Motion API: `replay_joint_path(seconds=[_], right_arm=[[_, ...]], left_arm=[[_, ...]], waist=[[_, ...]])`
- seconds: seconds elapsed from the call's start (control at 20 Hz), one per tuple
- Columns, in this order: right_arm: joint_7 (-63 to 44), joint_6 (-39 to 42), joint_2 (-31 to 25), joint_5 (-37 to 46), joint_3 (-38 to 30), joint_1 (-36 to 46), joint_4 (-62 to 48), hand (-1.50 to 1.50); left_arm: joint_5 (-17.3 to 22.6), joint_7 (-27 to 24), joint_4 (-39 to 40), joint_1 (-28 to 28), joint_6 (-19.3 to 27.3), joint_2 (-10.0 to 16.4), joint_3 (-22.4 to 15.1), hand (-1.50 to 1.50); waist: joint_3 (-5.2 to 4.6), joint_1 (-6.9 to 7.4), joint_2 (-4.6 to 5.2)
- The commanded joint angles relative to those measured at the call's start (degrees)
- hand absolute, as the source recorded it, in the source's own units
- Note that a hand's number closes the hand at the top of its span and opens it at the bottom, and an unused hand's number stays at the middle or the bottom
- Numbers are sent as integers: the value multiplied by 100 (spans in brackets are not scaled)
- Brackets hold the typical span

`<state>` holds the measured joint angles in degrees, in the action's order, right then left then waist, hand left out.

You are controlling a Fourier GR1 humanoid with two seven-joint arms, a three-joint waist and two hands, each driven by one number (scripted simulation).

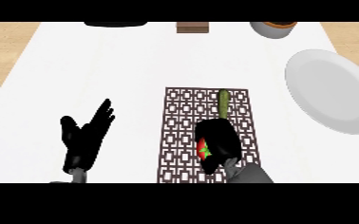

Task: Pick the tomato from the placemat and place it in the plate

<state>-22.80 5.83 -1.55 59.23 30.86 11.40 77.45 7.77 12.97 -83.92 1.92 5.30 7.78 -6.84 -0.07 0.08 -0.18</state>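
The white counter (105, 66) fills most of the frame, with a tan strip showing past its edge in the upper left corner and another in the upper right. In the lower left, the left hand (82, 140) stands with straight, spread fingers pointing up and a little right, holding nothing. The counter around it is bare up to a dark flat object (116, 24) cut by the top edge.

At lower centre lies the dark lattice placemat (182, 123), its near end reaching the bottom edge. A small brown block (193, 27) sits at the top edge, well apart from the mat. On the right half of the mat, the right hand (221, 140) is curled round the tomato (204, 150), whose red skin and green stalk show at the hand's left side. A slim green vegetable (223, 103) lies lengthwise on the mat, its lower end touching or just beside the fingertips.

To the upper right, a grey pot (273, 30) sits at the top edge. The pale plate (326, 92) lies at the right edge, partly cut off, with bare counter between it and the mat.
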Motion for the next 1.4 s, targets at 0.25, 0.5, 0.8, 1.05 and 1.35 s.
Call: replay_joint_path(seconds=[0.25, 0.5, 0.8, 1.05, 1.35], right_arm=[[-1347, -1421, 149, 289, -1722, 1138, -406, 150], [-3008, -2455, 30, 1177, -2840, 1866, -689, 150], [-4561, -3419, -218, 2615, -3472, 2990, -1444, 150], [-5225, -4167, -304, 3510, -4150, 3357, -1767, 150], [-5315, -5159, -137, 4119, -4898, 3387, -1887, 150]], left_arm=[[-72, -175, 267, -106, -102, -45, 0, 0], [1, -118, 181, -197, -149, -10, 47, 0], [-7, -44, 252, -343, -277, 24, -26, 0], [-31, -47, 208, -326, -254, -9, -58, 0], [-98, -96, 239, -279, -195, -46, -82, 0]], waist=[[9, 79, 89], [-10, 157, 139], [-8, 434, 213], [5, 431, 192], [16, 333, 156]])
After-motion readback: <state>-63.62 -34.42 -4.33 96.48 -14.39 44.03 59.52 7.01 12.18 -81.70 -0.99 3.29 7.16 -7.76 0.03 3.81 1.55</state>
